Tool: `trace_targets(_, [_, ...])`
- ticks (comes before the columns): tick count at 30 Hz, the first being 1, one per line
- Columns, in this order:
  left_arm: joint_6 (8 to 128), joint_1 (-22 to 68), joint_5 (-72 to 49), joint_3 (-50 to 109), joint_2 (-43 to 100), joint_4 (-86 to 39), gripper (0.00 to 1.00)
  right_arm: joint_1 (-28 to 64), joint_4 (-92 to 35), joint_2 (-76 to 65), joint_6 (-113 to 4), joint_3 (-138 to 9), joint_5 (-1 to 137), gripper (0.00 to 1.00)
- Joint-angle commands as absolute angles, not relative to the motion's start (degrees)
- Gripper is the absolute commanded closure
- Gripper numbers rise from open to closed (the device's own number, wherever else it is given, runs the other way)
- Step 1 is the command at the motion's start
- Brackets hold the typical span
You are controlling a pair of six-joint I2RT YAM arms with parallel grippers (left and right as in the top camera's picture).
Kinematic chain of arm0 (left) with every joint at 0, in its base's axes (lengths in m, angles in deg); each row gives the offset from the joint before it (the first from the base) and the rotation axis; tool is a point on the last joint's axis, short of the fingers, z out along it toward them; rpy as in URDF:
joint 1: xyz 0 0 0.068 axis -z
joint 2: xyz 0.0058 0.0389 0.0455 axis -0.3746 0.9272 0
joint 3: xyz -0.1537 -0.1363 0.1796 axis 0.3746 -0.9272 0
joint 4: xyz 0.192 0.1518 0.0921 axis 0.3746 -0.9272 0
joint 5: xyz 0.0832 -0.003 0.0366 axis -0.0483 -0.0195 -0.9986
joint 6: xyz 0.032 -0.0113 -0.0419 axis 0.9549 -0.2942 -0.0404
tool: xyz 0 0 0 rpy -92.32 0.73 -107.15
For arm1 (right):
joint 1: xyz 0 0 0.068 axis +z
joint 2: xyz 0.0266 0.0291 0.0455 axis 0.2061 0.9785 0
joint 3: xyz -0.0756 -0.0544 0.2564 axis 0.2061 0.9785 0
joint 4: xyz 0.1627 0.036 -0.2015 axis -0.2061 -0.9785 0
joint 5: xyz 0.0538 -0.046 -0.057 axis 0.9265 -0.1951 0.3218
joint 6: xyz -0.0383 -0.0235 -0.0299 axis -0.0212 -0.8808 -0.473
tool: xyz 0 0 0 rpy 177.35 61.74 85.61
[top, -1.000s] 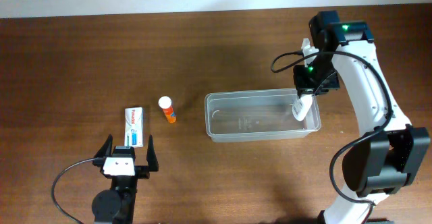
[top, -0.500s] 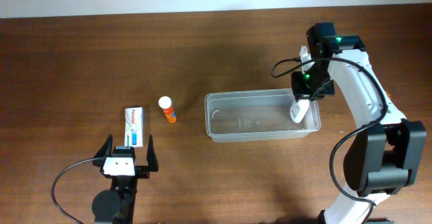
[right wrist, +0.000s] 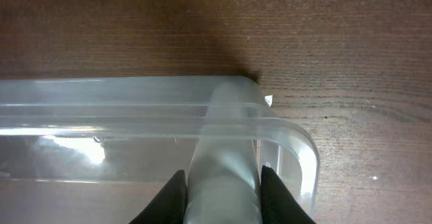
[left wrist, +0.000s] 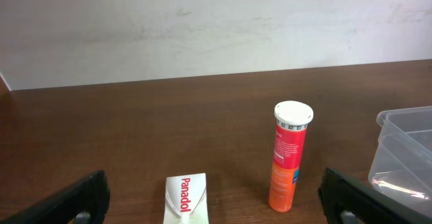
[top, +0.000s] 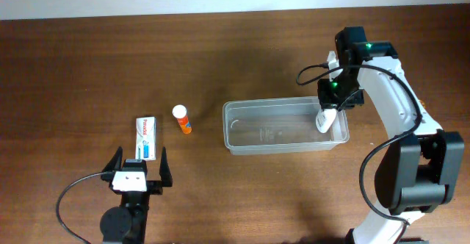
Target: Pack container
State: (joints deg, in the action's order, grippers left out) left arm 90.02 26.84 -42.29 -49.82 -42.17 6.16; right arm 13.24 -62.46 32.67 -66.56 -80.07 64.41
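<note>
The clear plastic container [top: 279, 149] is sitting on the dark wooden table [top: 73, 67], right of centre, with its long side running left to right. The right gripper [top: 328, 110] is reaching down into the container's right end, its two fingers pressing against either side of a white bottle [top: 324, 121]; the jaws are standing only as far apart as the bottle is wide. In the right wrist view the bottle is inside the container near the rounded corner, and its lower end is blurred through the plastic. Well away to the left, the left gripper [top: 139, 159] is waiting low over the table with its jaws spread fully wide, holding nothing. A Panadol box [top: 147, 138] is lying flat just ahead of it. Beside the box, an orange tube with a white cap [top: 182, 119] is standing upright, between the box and the container and touching neither.
</note>
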Motion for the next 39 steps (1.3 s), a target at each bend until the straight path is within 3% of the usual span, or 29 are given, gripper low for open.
trace_targets(1, [90.9, 26.6, -41.9, -50.0, -42.6, 6.0, 0.01, 13.0, -62.3, 31.2, -66.1, -79.8, 64.1, 0.69])
trace_targets(15, [90.9, 26.6, -41.9, -50.0, -42.6, 6.0, 0.01, 8.8, -75.8, 31.1, -68.2, -96.7, 61.7, 0.58])
trace_targets(20, [90.9, 26.6, -41.9, -50.0, -42.6, 6.0, 0.01, 3.7, -76.9, 31.1, -68.2, -104.5, 61.7, 0.27])
trace_targets(23, [90.9, 26.6, -41.9, -50.0, -42.6, 6.0, 0.01, -0.7, -74.4, 31.1, -69.9, -106.1, 62.0, 0.17])
trace_targets(27, [90.9, 26.6, -41.9, -50.0, -42.6, 6.0, 0.01, -5.7, -71.3, 32.4, -80.8, -105.8, 65.1, 0.16])
trace_targets(39, [90.9, 26.6, -41.9, -50.0, -42.6, 6.0, 0.01, -9.9, -64.0, 41.1, -89.2, -105.8, 64.5, 0.18])
